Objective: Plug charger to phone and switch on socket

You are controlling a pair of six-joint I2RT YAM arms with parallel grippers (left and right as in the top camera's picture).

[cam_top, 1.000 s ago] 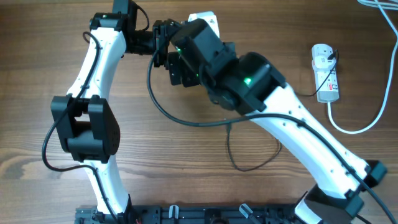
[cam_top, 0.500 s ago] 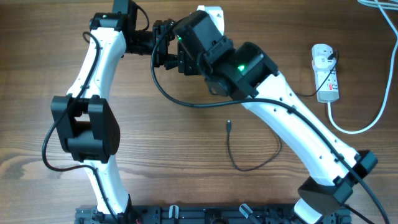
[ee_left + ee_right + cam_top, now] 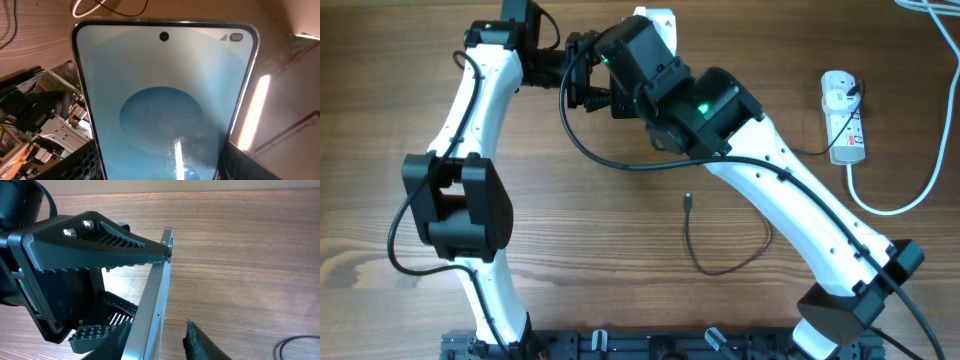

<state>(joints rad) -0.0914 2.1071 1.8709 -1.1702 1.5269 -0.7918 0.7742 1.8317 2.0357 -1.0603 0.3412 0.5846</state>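
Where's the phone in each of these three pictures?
Overhead: top centre, the phone is hidden under the right arm.
Left wrist: the phone fills the picture, screen facing us.
Right wrist: the phone edge-on, a thin silver strip mid-picture.
Shared landmark: the left hand gripping it, ridged black fingers in both wrist views.

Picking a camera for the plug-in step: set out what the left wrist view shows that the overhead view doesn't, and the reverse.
Left wrist only: the flat smartphone's lit turquoise screen, with camera hole and status icons. Overhead only: the white elongated power strip and the thin black charger cable's connector tip. Both: the brown wooden table and the left gripper.
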